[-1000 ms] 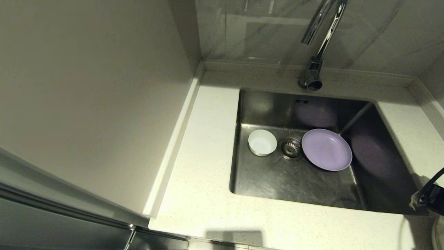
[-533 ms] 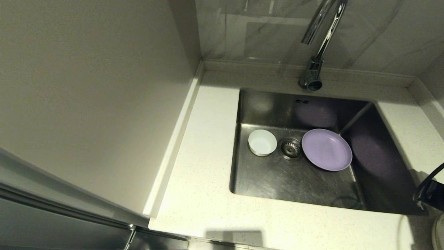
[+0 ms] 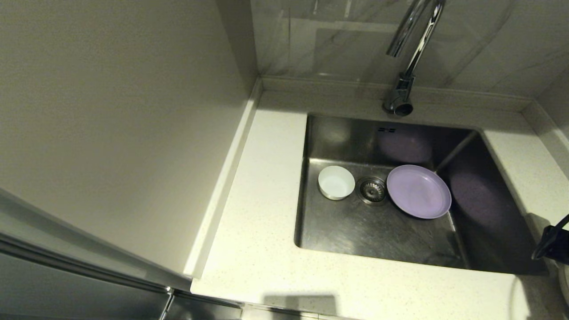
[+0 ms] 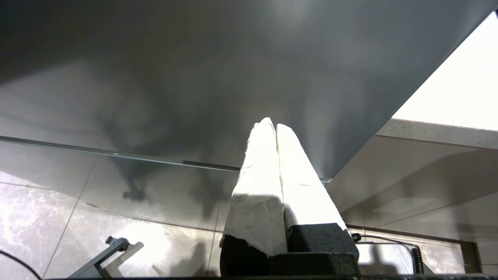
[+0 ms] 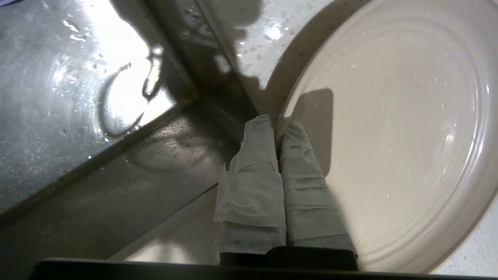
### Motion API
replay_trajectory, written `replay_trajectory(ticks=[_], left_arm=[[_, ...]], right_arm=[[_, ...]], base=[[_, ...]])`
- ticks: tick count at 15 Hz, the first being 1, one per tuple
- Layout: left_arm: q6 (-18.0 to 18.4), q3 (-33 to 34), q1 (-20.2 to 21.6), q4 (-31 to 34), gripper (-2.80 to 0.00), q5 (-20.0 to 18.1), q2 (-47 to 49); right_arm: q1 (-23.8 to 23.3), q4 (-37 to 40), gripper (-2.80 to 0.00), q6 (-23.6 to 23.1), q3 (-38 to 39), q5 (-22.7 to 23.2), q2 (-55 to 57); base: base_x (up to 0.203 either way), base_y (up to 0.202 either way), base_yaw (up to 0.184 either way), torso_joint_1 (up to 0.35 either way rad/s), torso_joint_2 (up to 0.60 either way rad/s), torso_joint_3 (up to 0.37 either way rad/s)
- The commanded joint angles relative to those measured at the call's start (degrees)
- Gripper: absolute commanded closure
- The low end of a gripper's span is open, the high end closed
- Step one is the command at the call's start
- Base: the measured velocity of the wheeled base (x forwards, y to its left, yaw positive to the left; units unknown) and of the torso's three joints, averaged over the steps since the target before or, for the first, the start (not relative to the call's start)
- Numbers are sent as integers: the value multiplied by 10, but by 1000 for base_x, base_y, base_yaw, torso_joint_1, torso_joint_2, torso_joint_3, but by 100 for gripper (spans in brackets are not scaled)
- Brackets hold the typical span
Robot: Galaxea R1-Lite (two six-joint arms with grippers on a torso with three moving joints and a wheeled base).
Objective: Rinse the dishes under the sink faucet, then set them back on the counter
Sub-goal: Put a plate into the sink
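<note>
A small white bowl [image 3: 336,182] and a lilac-purple plate [image 3: 418,191] lie on the floor of the steel sink [image 3: 355,231], either side of the drain [image 3: 372,190]. The chrome faucet [image 3: 411,49] arches over the sink's back edge. A wet beige plate [image 5: 397,128] rests on the counter [image 5: 256,35] at the sink's near right corner. My right gripper [image 5: 277,126] is shut on that plate's rim, one finger over and one under the edge. In the head view only the right arm's dark wrist [image 3: 551,244] shows. My left gripper [image 4: 272,126] hangs shut and empty beside the counter.
The speckled counter [image 3: 262,186] runs along the sink's left and front sides. A tall pale wall panel [image 3: 111,111] bounds it on the left, and grey marbled tile [image 3: 333,40] rises behind the faucet. Water drops cover the sink wall [image 5: 58,77].
My right gripper has gone from open to shut on the beige plate's rim. Its wrist has slid a little toward the frame's right edge. The bowl and purple plate have not moved.
</note>
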Motion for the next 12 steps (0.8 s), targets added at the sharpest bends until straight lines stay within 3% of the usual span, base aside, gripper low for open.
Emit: replay_trajectory(ticks=[1,6,12], left_arm=[[0,0,0,0,0,0,-1],[0,0,0,0,0,0,-1],[0,0,0,0,0,0,-1]], right_arm=[[22,0,0,1,0,-2,-13],[150,0,0,-15,4,-35,-73],[293,0,0,-68,-13,-92,-94]], base=[[0,0,0,0,0,0],[0,0,0,0,0,0],[0,0,0,0,0,0]])
